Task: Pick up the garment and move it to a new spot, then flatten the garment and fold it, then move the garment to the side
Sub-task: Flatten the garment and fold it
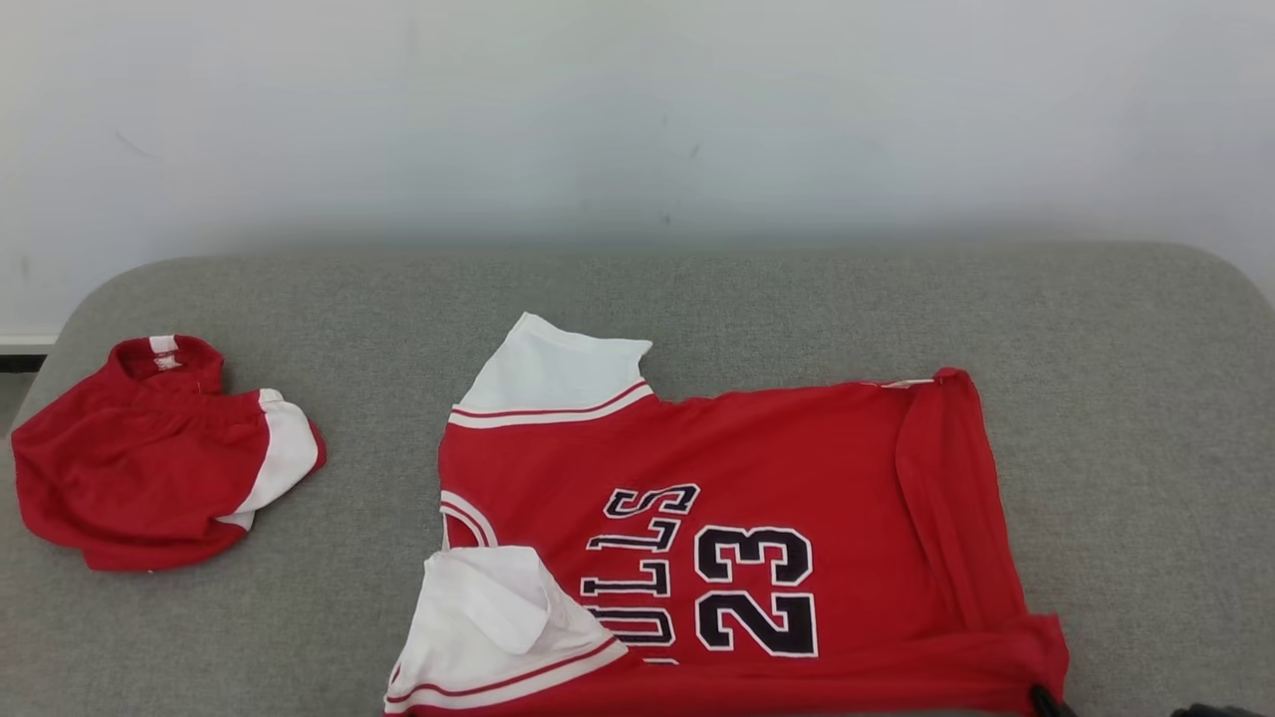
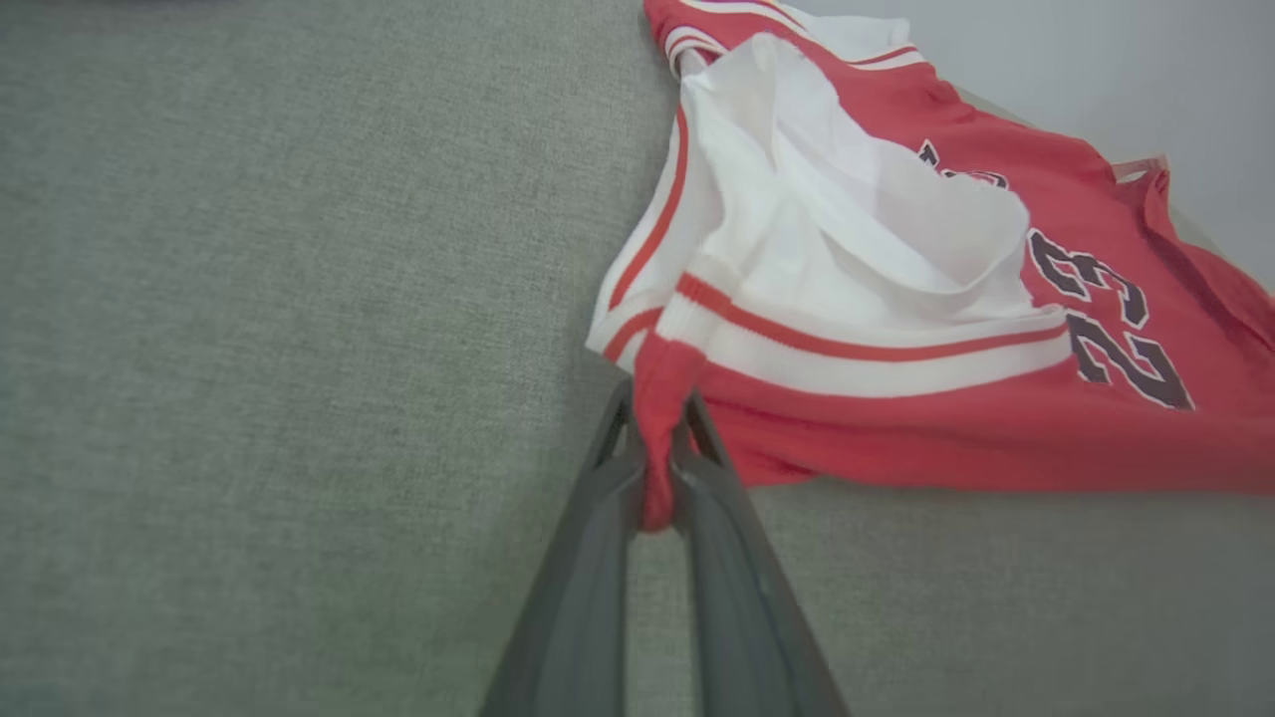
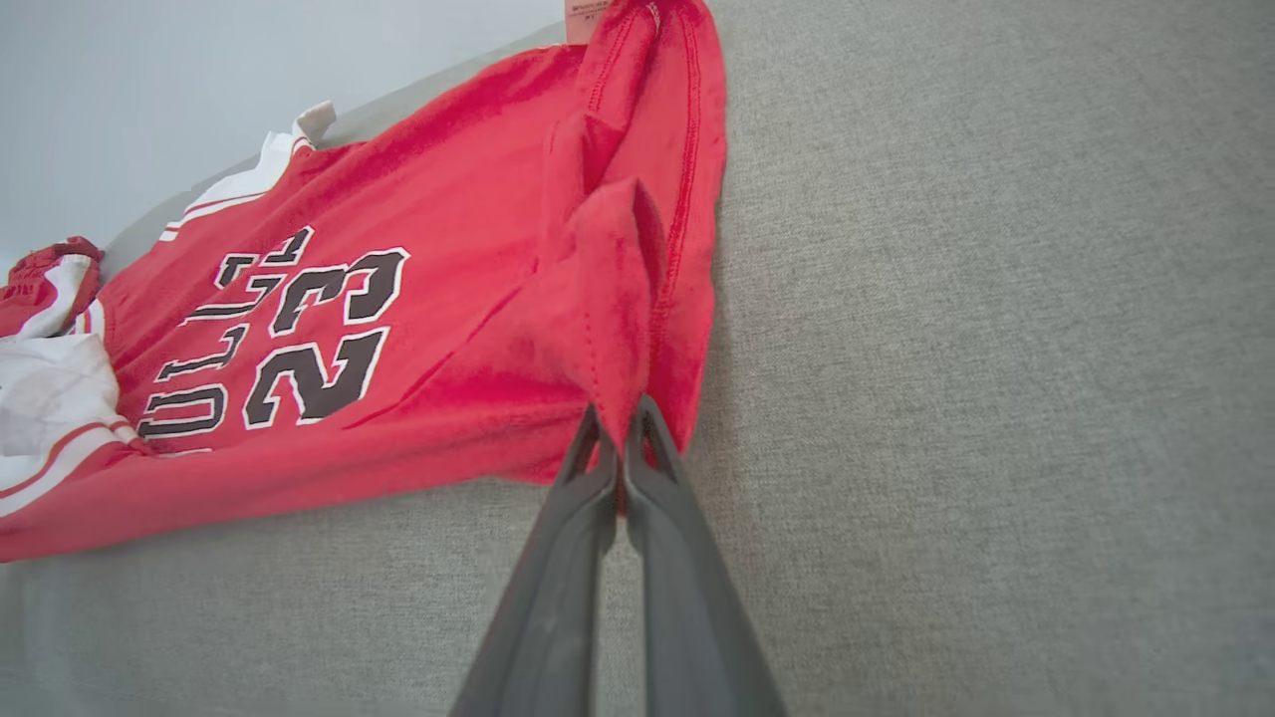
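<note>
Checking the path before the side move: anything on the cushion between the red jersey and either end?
Left end: a crumpled red-and-white garment lies on the grey fabric cushion, apart from the red number-23 jersey. Right end: nothing visible.

Near side of the jersey (image 1: pixel 757 468) runs off the head view's bottom edge. Near end of its chest lettering (image 1: pixel 642 568) is hidden, by the folded white sleeve (image 1: pixel 488 607) or a red fold, can't tell. Right gripper (image 1: pixel 1048 703) cut off there, a dark tip. Dark shape (image 1: pixel 1210 709) further right, unidentifiable. Tag (image 3: pixel 588 15) at the far right corner is cut by the frame, print unreadable. Cloth inside the left gripper (image 2: pixel 657 403) is red.
</note>
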You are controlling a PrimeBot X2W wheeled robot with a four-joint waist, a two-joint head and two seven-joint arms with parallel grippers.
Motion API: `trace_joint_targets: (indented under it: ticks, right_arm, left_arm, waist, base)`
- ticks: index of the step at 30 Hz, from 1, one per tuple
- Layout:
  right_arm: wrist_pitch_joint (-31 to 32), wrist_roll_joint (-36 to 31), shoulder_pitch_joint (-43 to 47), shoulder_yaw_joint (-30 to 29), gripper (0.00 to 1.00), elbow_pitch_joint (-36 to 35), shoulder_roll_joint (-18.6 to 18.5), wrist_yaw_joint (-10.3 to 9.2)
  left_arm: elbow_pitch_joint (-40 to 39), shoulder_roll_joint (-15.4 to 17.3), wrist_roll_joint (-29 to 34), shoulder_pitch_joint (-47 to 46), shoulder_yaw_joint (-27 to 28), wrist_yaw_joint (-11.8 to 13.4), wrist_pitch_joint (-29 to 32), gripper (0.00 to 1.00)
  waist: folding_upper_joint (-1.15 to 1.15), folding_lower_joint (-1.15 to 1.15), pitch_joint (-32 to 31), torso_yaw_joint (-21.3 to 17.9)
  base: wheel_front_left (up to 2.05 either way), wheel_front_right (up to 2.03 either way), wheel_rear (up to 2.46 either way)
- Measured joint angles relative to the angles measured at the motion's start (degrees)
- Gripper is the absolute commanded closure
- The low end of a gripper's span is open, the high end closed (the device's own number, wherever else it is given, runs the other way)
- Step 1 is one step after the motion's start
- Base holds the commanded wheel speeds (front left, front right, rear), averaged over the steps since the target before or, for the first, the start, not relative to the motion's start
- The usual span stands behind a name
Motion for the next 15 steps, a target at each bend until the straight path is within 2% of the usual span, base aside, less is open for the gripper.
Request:
trace_joint_targets:
  ticks: [6, 7, 8, 9, 15]
  right_arm:
    - [5.91, -0.45, 4.76, -4.41, 1.00, -4.67, 1.63, 0.00]
    - [6.50, -0.78, 5.11, -4.72, 0.87, -5.09, 2.07, 0.00]
    - [6.87, -1.32, 5.23, -4.99, 0.49, -5.53, 2.47, 0.00]
    - [7.16, -1.69, 5.20, -5.22, 0.00, -5.99, 2.92, 0.00]
    - [4.89, -3.33, 3.58, -6.44, 0.00, -7.94, 5.35, 0.00]
  left_arm:
    - [-4.91, 0.20, 0.02, 3.09, -0.30, 1.89, 0.63, 1.00]
    - [-5.47, 0.23, 0.01, 3.24, -0.25, 2.09, 0.71, 0.87]
    - [-5.99, 0.24, 0.03, 3.36, -0.32, 2.41, 0.73, 0.42]
    - [-6.38, 0.26, 0.11, 3.52, -0.34, 2.48, 0.71, 0.00]
    - [-8.92, 0.14, 0.70, 3.86, 1.56, 3.68, -0.08, 0.00]
  waist:
    - [0.00, 0.00, -0.29, 0.29]
    - [0.00, 0.00, -0.21, 0.18]
    - [0.00, 0.00, -0.16, 0.07]
    - [0.00, 0.00, -0.13, -0.06]
    - [0.00, 0.00, -0.30, -1.15]
  base:
    - [0.00, 0.00, 0.00]
    - [0.00, 0.00, 0.00]
    - [0.00, 0.00, 0.00]
    - [0.00, 0.00, 0.00]
    - [0.00, 0.00, 0.00]
